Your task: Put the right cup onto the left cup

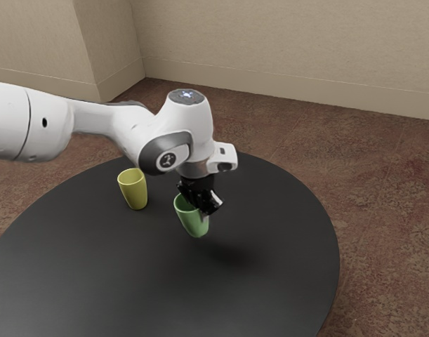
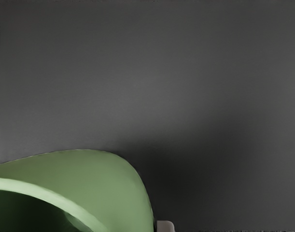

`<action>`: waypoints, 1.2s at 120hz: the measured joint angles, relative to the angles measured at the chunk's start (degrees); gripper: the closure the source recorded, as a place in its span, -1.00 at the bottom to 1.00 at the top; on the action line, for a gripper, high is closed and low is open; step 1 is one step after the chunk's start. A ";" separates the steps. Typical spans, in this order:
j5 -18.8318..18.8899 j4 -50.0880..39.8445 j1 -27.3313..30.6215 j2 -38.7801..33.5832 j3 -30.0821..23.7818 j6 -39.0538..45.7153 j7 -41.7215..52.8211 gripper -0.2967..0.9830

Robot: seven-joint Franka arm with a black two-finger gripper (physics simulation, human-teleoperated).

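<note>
Green cup [image 2: 106, 183] is being gripped, tilted, by the fingers [image 2: 165, 226].
Stacking onto yellow cup [image 1: 135, 192], standing apart, is not yet being done.

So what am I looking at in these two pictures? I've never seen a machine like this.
The white machine is a robot arm, ending in a black gripper that serves as its hand. The exterior view was taken from beside the arm; the wrist view comes from a camera on that hand, looking down. A yellow cup stands on the round black table. The gripper is right at the rim of a green cup, and it holds that cup clear of the table.
</note>
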 joint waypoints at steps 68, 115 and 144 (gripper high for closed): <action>-0.76 5.16 0.25 -9.90 13.22 -10.60 3.73 0.69; -3.69 10.64 0.93 -6.80 20.36 -16.55 10.77 0.69; -5.31 16.89 2.06 -1.88 21.99 -17.31 15.78 0.69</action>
